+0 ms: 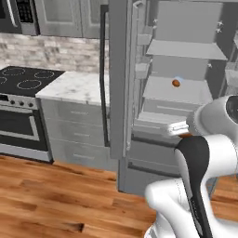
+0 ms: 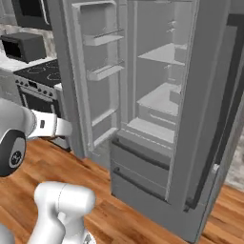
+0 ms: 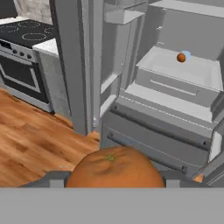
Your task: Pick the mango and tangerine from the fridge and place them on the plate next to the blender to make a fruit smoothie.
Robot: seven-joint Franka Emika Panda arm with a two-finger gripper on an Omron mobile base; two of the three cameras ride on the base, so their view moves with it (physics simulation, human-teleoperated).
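A round orange fruit with a green stem spot, which looks like the tangerine [image 3: 114, 168], sits between my gripper's [image 3: 114, 178] fingers at the bottom of the hand view; the gripper is shut on it. In the left base view the gripper [image 1: 185, 131] hangs in front of the open fridge [image 1: 118, 69], with a sliver of orange under it. A second, smaller dark orange fruit, probably the mango [image 3: 181, 57] [image 1: 176, 83], lies on a middle fridge shelf [image 3: 175, 70] well beyond the gripper. The plate and the blender are out of view.
The fridge's doors [image 2: 205, 95] stand open on both sides, with racks [image 2: 102, 71] on the left one. A marble counter [image 1: 74, 86] and a black stove [image 1: 23, 79] with oven lie to the left. Wooden floor [image 1: 56, 195] runs in front.
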